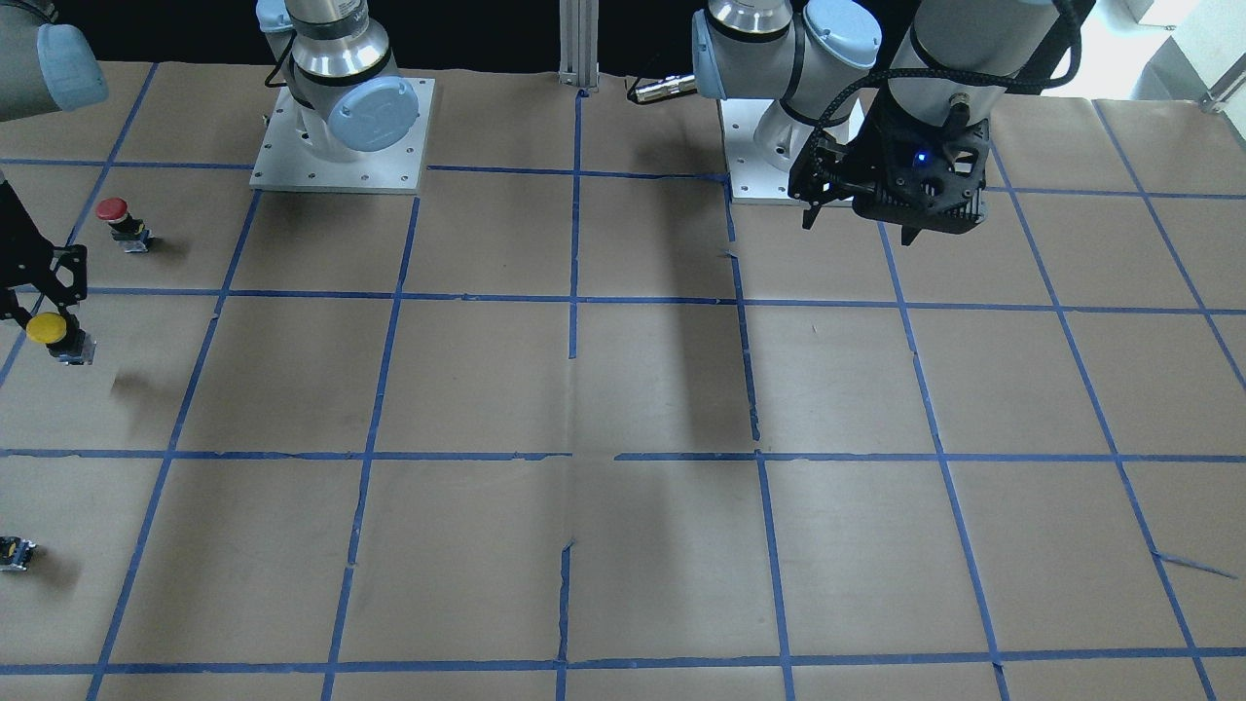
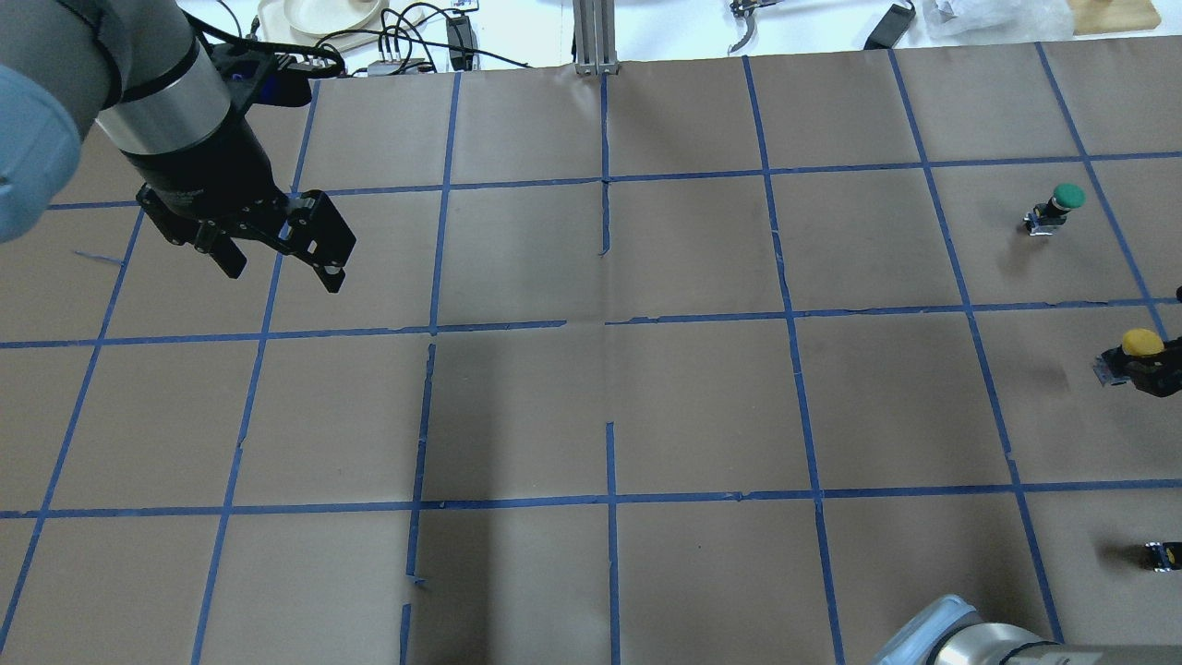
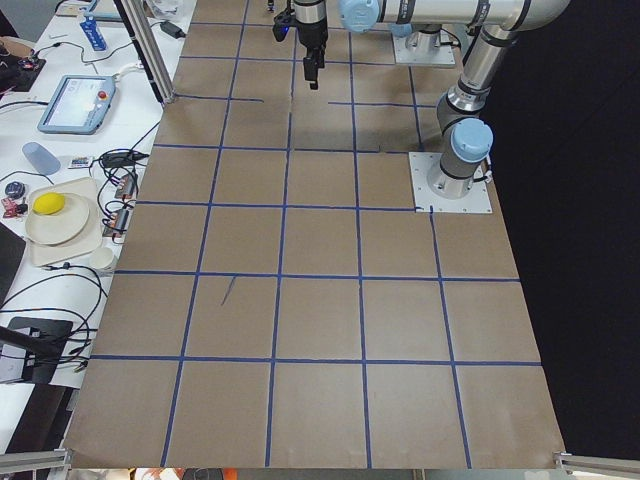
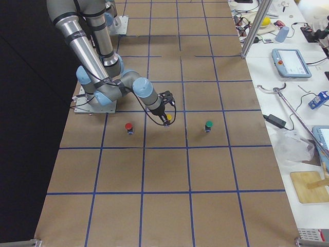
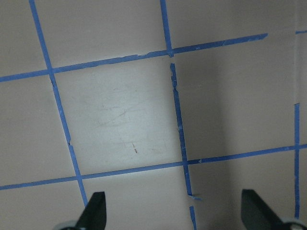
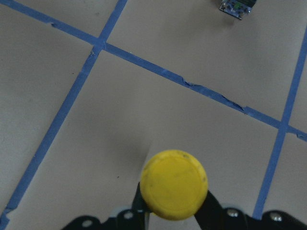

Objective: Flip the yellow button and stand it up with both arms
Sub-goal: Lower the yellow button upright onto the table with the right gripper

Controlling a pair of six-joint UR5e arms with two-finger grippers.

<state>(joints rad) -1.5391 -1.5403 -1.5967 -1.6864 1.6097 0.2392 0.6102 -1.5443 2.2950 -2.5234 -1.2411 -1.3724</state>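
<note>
Yellow mushroom-capped push-button switch [image 6: 173, 183] sits pinched just under its cap in the right arm's black two-finger gripper [image 2: 1138, 367], tilted, lifted off the brown paper-covered table [image 2: 702, 406] near the robot's right edge. Left arm's black gripper [image 2: 284, 274] hangs spread wide, empty.

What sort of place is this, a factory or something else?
Probably a robotics test lab: a left arm and right arm bolted to a table gridded with blue tape, a yellow button among small practice props, and a side bench cluttered with cables.
</note>
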